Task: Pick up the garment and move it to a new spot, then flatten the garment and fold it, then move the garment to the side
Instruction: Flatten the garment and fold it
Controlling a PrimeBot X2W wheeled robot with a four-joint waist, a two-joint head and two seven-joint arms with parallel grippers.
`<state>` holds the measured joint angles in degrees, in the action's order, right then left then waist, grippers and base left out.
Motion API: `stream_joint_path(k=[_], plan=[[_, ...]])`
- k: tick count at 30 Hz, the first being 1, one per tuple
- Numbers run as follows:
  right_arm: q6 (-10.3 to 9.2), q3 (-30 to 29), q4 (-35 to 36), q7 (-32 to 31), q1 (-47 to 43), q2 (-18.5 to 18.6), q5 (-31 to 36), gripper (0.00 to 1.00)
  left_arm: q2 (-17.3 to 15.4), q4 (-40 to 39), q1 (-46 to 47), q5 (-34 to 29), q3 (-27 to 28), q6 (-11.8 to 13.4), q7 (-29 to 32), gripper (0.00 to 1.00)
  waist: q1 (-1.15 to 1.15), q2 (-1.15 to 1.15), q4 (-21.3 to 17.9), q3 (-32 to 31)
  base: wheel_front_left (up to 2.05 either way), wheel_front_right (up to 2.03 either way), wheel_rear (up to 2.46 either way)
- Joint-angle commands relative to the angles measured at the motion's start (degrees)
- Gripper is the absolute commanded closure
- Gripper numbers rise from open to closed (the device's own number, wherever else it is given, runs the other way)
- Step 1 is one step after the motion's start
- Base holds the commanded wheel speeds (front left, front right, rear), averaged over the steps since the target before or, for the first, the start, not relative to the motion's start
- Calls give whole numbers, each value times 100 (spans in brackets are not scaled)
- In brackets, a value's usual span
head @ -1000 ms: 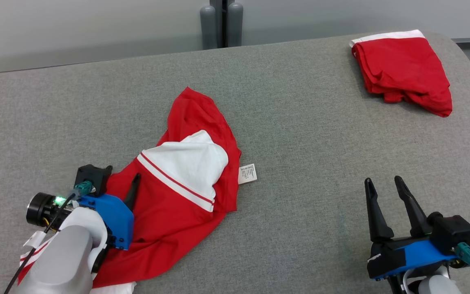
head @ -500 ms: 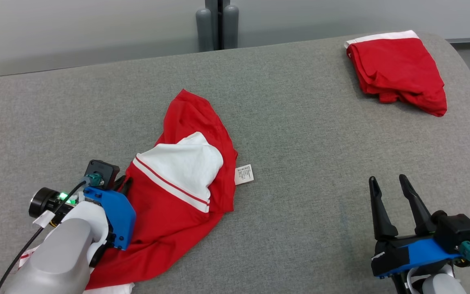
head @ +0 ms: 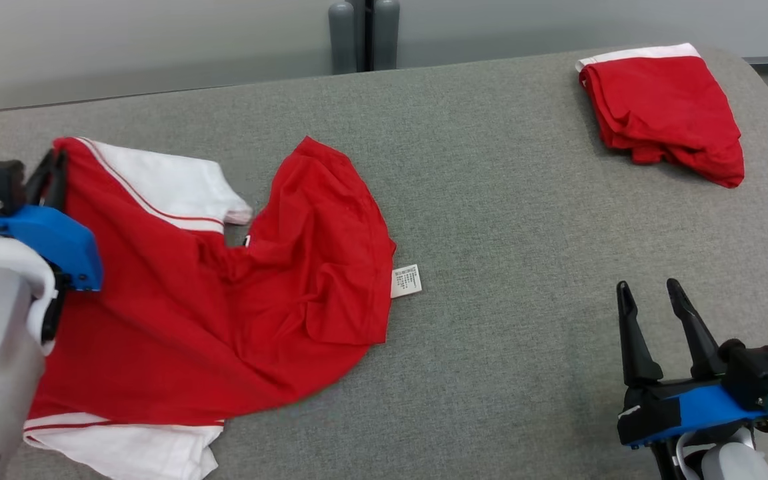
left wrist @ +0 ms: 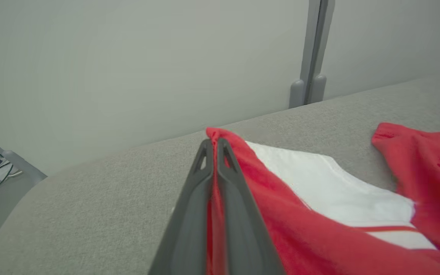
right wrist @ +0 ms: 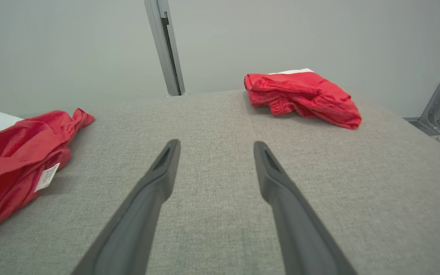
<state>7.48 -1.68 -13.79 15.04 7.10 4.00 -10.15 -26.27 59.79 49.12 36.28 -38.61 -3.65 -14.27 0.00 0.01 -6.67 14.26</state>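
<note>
Crumpled red-and-white cloth garment (head: 237,300) is pinched at its far-left corner by the closed left hand (left wrist: 215,143). Its bulk is spread rightward, toward the open, empty right hand (head: 649,288).

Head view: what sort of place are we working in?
Probably a lab or test bay for garment folding: a wide grey fabric-covered table, a bare pale wall with a grey post, the red-and-white garment and a second bundled garment.

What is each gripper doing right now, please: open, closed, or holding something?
Left gripper: closed on the red-and-white garment.
Right gripper: open, holding nothing.
</note>
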Motion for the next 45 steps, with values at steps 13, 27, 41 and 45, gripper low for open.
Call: stream_joint_path(k=[13,27,41,45], plan=[[3,-88,41,18,96,-16,39,0,-266,-1162,-518,-370,1048,555,-97,0,0,-1,44,145,0,0,0],[3,-10,-77,18,-185,-48,-8,0,369,-3564,-2571,-1397,2733,548,-96,0,0,-1,447,-579,0,0,0],[3,-66,-87,18,-530,-68,-46,0,1323,-4640,-4271,-2140,3570,283,-97,0,0,-1,898,-1121,0,0,0],[3,-60,-76,18,-590,-78,-50,0,1526,-4835,-4611,-2298,3771,230,-97,0,0,-1,949,-1179,0,0,0]])
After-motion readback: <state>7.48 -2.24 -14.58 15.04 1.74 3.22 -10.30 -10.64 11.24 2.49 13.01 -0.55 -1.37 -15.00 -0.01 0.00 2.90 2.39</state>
